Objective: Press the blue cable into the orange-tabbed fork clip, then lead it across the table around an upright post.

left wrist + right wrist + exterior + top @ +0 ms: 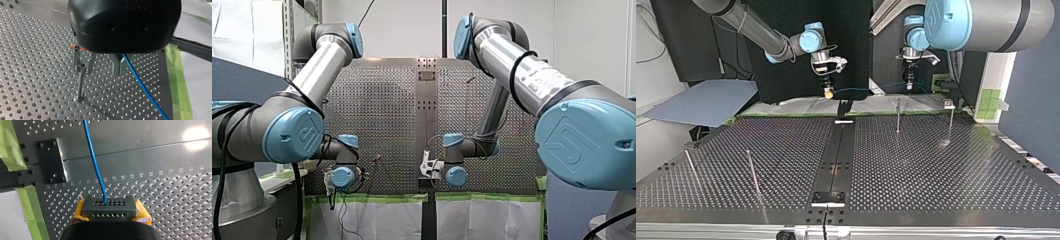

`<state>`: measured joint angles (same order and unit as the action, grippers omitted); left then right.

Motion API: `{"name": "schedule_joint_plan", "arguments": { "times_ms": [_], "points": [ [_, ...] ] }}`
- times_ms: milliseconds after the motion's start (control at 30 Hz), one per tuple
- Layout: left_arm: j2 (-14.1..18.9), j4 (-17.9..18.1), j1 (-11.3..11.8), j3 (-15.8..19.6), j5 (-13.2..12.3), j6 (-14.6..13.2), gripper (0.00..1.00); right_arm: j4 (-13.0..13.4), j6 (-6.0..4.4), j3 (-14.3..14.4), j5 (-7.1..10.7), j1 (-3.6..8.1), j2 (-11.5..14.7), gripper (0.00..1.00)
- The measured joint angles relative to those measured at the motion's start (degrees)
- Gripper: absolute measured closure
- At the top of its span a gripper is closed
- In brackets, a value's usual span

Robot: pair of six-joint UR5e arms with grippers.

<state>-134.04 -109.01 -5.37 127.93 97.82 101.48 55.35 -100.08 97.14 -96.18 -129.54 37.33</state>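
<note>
A thin blue cable (866,89) hangs slack between my two grippers above the table's far edge in the top view. My right gripper (109,206) has yellow pads and is shut on the cable (93,160), which leads straight away from its tip. My left gripper (119,72), black with metal fingers, is shut on the cable (142,85), which trails off past the green tape. Beside the left fingers stands the fork clip (82,62) with an orange tab, its prongs holding nothing. A thin upright post (80,83) holds it up from below.
Several thin upright posts stand on the perforated table, two at the top view's right (898,116) (951,122) and two at its left (752,172) (691,167). A black centre strip (836,155) runs across the table. Green tape (178,85) lines the edge.
</note>
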Motion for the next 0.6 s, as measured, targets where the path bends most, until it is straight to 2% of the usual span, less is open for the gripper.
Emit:
{"name": "schedule_joint_plan", "arguments": {
  "times_ms": [300, 600],
  "points": [
    [-0.02, -2.86, 0.64, -3.41, 1.52, 0.95, 1.00, -1.34, 0.15, -2.23, 0.14, 0.44, -0.61, 1.00],
    [-0.02, -4.49, 1.30, -5.53, 1.95, 0.63, 1.00, -1.09, 0.11, -2.83, 0.35, 1.15, -0.84, 1.00]
  ]
}}
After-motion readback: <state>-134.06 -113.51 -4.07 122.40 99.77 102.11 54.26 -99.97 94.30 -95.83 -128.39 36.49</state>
